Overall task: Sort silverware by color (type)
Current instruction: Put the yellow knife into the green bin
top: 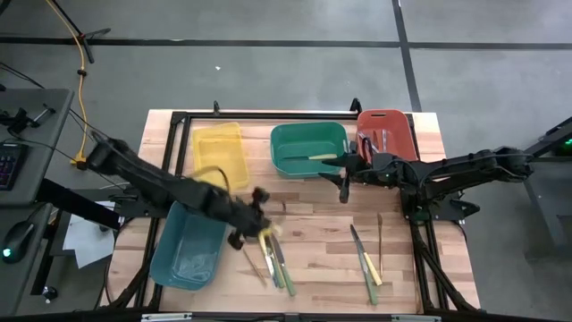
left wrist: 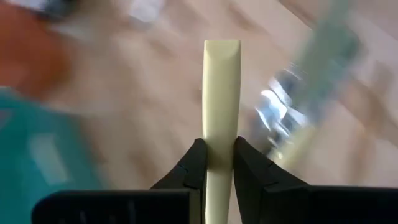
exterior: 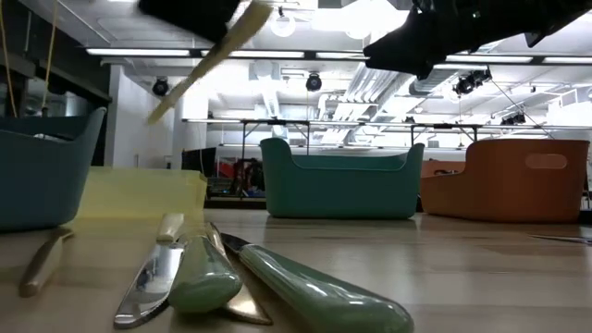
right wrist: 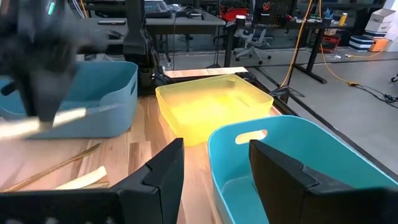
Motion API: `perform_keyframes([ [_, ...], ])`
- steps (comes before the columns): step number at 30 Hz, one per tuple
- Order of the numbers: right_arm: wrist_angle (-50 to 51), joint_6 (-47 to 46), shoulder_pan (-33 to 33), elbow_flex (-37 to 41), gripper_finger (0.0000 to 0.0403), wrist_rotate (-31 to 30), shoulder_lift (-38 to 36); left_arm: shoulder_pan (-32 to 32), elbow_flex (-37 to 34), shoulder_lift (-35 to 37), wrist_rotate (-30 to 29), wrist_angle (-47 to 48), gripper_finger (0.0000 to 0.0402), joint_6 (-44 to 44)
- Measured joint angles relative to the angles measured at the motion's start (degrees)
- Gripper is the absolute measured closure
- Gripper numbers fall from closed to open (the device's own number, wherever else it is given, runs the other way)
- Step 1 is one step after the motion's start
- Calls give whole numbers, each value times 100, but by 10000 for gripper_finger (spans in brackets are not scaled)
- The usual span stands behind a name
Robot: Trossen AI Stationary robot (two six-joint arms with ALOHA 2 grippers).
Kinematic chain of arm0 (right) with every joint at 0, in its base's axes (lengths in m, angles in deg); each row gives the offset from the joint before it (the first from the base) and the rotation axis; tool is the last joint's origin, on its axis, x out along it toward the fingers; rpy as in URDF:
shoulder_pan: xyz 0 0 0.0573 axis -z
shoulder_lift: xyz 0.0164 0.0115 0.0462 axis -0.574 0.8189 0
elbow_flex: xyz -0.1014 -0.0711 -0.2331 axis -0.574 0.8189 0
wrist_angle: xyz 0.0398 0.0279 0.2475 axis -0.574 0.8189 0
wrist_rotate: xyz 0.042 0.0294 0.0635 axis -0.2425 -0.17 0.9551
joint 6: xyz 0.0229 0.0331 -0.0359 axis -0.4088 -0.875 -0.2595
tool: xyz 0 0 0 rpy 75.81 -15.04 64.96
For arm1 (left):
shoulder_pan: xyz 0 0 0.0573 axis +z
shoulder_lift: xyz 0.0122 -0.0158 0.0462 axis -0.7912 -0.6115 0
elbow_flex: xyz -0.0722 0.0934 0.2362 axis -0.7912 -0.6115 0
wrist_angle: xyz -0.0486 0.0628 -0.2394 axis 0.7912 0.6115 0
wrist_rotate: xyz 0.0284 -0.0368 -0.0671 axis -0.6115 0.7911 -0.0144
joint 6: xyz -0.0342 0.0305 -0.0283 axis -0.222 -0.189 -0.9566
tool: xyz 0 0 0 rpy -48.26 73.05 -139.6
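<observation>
1. Where the left claw (left wrist: 219, 160) has its fingers clamped, a pale yellow utensil (left wrist: 221, 93) sits between them, lifted off the surface (top: 313, 237) and slanting in the low view.
2. That claw hangs just beside the teal bin (top: 188, 246), over a cluster of utensils (top: 275, 259) lying on the wood near the front edge.
3. In the low view this cluster shows green handles (exterior: 314, 291), a silver blade (exterior: 148, 282) and a tan piece (exterior: 42, 261) at the side.
4. A second group (top: 368, 255) lies well apart toward the right: a green-and-yellow piece and a thin tan one beside it.
5. One yellow-handled utensil (top: 323, 157) rests inside the green bin (top: 308, 148), and a few silver ones (top: 375, 141) lie in the red bin (top: 386, 132).
6. The yellow bin (top: 219, 152) stands behind the teal one, to the left of the green bin.
7. The right claw (right wrist: 211, 168) has its fingers apart and holds nothing; it hovers above the surface at the green bin's right edge, between that bin and the red one.
</observation>
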State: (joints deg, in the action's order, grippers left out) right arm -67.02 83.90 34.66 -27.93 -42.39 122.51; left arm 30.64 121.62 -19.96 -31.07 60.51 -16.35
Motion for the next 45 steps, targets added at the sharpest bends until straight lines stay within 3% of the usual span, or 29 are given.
perform_keyframes([
  [3, -91, -111, -1, 0, 237, 2, 0, 397, -257, 622, 56, -914, 368, -76],
  [8, -160, -112, 0, 0, 237, 2, 0, 1340, -1385, 1191, 902, -3492, 368, -278],
  [14, -173, -111, 1, 0, 237, 2, 0, 2349, -2600, 1000, 1235, -6618, 368, -1005],
  [18, -171, -83, 0, 0, 237, 2, -1, 2713, -2681, 787, 1519, -7404, 368, -1308],
  [33, -198, 263, 1, 2, 237, 2, -17, 2897, -2370, 601, 1428, -7354, 368, -1141],
  [39, -695, 652, -1, 4, 237, -361, -150, 3436, -1274, 436, 1538, -6188, 369, -651],
  [45, -837, 689, -1, 4, 237, -592, -492, 3850, 5, -586, 1557, -3985, 369, -504],
])
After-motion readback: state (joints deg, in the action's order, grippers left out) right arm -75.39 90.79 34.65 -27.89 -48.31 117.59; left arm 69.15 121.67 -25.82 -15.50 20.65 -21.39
